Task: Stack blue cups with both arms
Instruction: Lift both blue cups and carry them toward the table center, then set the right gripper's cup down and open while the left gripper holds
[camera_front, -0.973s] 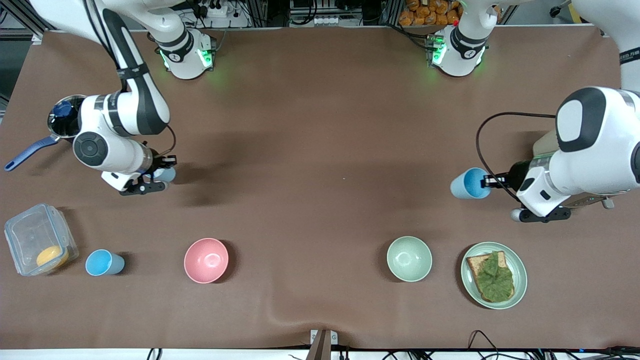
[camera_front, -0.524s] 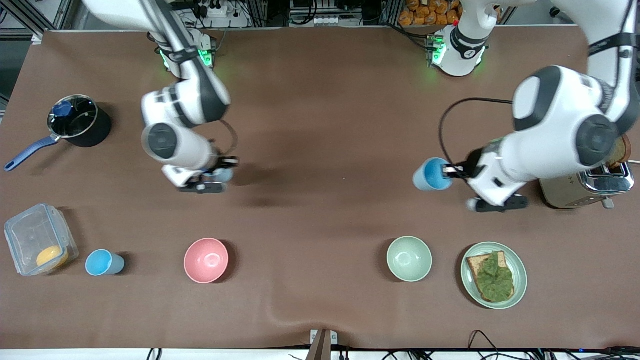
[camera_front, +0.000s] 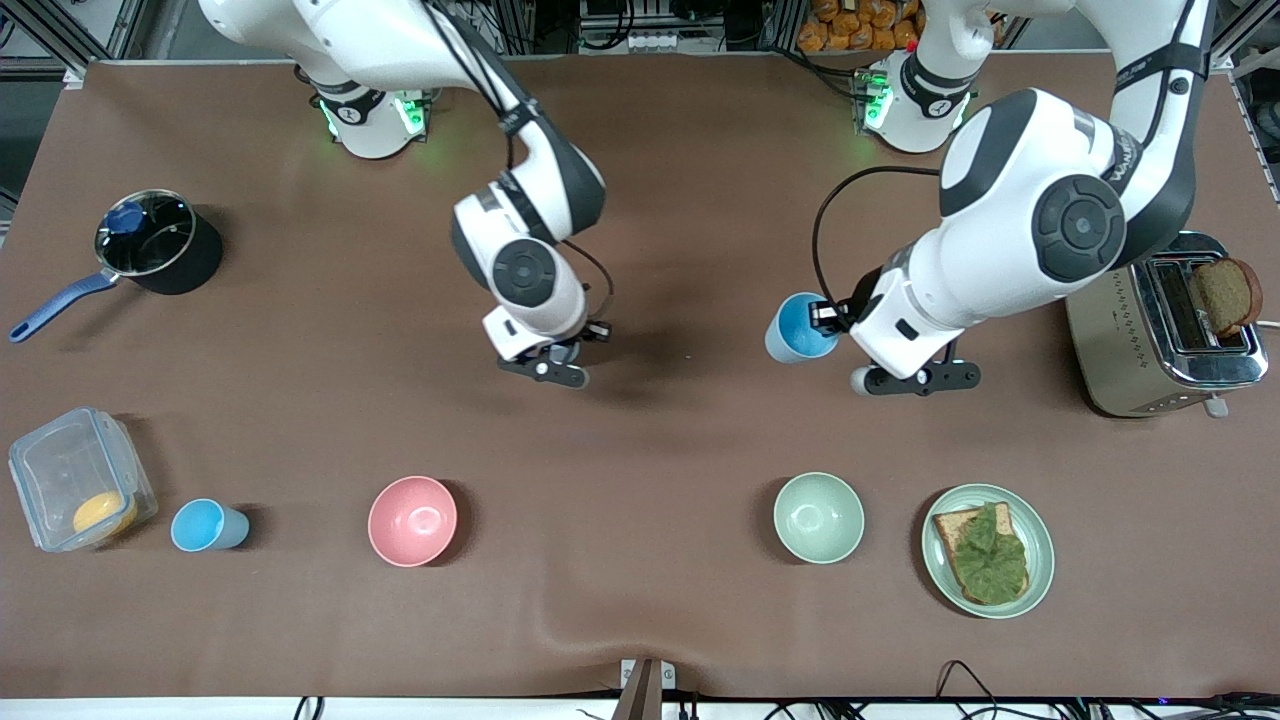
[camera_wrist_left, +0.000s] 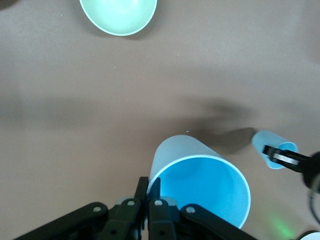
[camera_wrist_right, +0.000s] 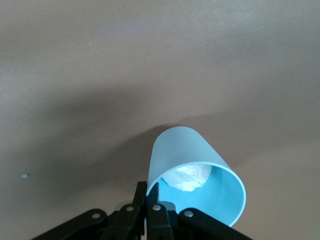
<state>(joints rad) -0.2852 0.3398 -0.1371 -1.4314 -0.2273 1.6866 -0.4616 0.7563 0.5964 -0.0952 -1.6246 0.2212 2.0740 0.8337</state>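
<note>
Left tool (camera_front: 828, 318) pinches cup (camera_front: 797, 328) | right tool (camera_wrist_right: 149, 197) pinches cup (camera_wrist_right: 192, 175)

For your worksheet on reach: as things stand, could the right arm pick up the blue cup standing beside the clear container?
Probably not yet. The right gripper is already shut on a blue cup over mid-table. The standing cup, beside the clear container, sits unobstructed at the right arm's end.

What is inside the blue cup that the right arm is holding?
In the right wrist view, the blue cup pinched at its rim by the right tool has something white and crumpled at its bottom. What it is cannot be told; the cup's near wall covers part of it.
</note>
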